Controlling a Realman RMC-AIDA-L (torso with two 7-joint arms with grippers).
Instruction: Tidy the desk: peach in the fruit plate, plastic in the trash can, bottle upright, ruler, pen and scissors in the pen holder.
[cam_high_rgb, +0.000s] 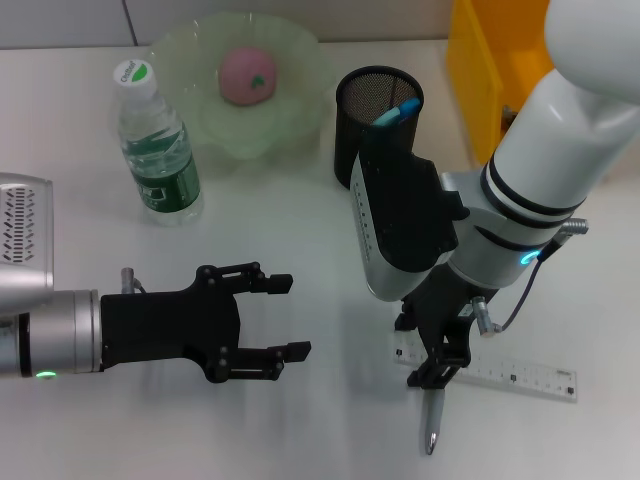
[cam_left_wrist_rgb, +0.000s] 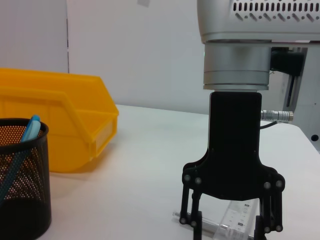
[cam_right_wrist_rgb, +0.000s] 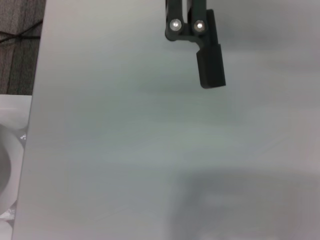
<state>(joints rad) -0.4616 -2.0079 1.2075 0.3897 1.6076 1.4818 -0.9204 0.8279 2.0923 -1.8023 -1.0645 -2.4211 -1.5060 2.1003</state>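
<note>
- The ruler lies flat on the near right of the desk. It is clear, thin, stiff and light, so probably slippery, and flat as it is there is little edge to pinch. A grip across its narrow width near one end looks best.
- The right gripper stands directly over the ruler's left end, pointing down. Its fingers are spread apart, not clamped on anything.
- A slim grey object, perhaps the scissors or a pen, pokes out just below that gripper; the view is too poor to name it.
- The left gripper hovers at the near left with fingers spread apart, holding nothing.
- The pen holder stands far of the ruler with a blue pen already inside.
- The bottle is upright, and the peach sits in the fruit plate.
- A yellow bin stands at the far right, beside the path to the holder.
</note>
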